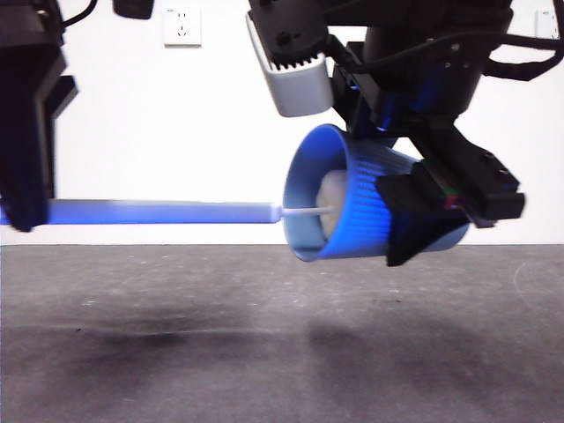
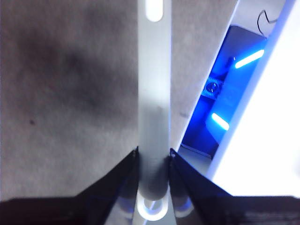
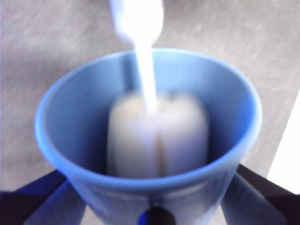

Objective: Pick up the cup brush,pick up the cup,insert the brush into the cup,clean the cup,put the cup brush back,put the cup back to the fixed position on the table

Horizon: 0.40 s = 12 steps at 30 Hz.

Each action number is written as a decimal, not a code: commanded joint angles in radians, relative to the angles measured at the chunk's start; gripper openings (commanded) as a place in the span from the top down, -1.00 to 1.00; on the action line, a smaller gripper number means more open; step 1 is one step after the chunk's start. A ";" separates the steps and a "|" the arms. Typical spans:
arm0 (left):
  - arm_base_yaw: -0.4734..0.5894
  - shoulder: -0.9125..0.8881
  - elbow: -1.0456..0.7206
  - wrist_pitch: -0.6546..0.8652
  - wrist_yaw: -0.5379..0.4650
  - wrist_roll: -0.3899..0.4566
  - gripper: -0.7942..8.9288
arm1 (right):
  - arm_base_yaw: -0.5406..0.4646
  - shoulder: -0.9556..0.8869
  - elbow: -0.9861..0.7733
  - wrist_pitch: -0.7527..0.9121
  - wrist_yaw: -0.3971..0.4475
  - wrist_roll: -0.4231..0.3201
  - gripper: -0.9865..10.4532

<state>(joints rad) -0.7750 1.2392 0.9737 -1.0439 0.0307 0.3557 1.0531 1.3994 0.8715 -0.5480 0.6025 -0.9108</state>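
Note:
The blue ribbed cup [image 1: 370, 207] hangs on its side above the table [image 1: 264, 335], mouth facing left. My right gripper [image 1: 441, 211] is shut on the cup; in the right wrist view its jaws clasp the cup [image 3: 150, 140] from both sides. The cup brush [image 1: 159, 212] lies level in the air, its cream sponge head [image 1: 333, 204] inside the cup, also seen in the right wrist view [image 3: 157, 136]. My left gripper [image 1: 25, 207] at the left edge is shut on the brush's grey handle [image 2: 153, 117], jaws pressed on both sides [image 2: 153, 161].
A white wall with a socket [image 1: 181, 26] stands behind the table. The right arm's white camera housing [image 1: 295, 75] sits above the cup. Shadows of the cup and arms fall on the table below.

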 commanded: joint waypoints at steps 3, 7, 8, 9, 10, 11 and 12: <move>0.032 -0.024 -0.003 -0.058 -0.015 -0.016 0.85 | -0.048 0.003 0.000 -0.050 0.008 0.071 0.86; 0.037 -0.047 -0.003 -0.108 -0.015 -0.012 0.85 | -0.074 0.003 0.001 -0.052 0.010 0.073 0.86; 0.037 -0.050 -0.003 -0.115 -0.015 -0.012 0.85 | -0.077 0.003 0.000 -0.051 0.008 0.073 0.86; 0.037 -0.051 -0.003 -0.119 -0.015 -0.011 0.85 | -0.077 0.003 0.001 -0.049 0.006 0.072 0.86; 0.037 -0.051 -0.003 -0.118 -0.013 -0.011 0.85 | -0.077 0.003 0.000 -0.043 0.006 0.072 0.86; 0.037 -0.051 -0.003 -0.117 -0.007 -0.011 0.85 | -0.077 0.003 0.000 -0.035 0.006 0.072 0.86; 0.037 -0.051 -0.003 -0.114 0.003 -0.011 0.85 | -0.077 0.003 0.000 -0.026 0.005 0.072 0.86</move>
<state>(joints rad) -0.7414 1.1870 0.9737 -1.1599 0.0238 0.3550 0.9752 1.3994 0.8715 -0.5877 0.6064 -0.8520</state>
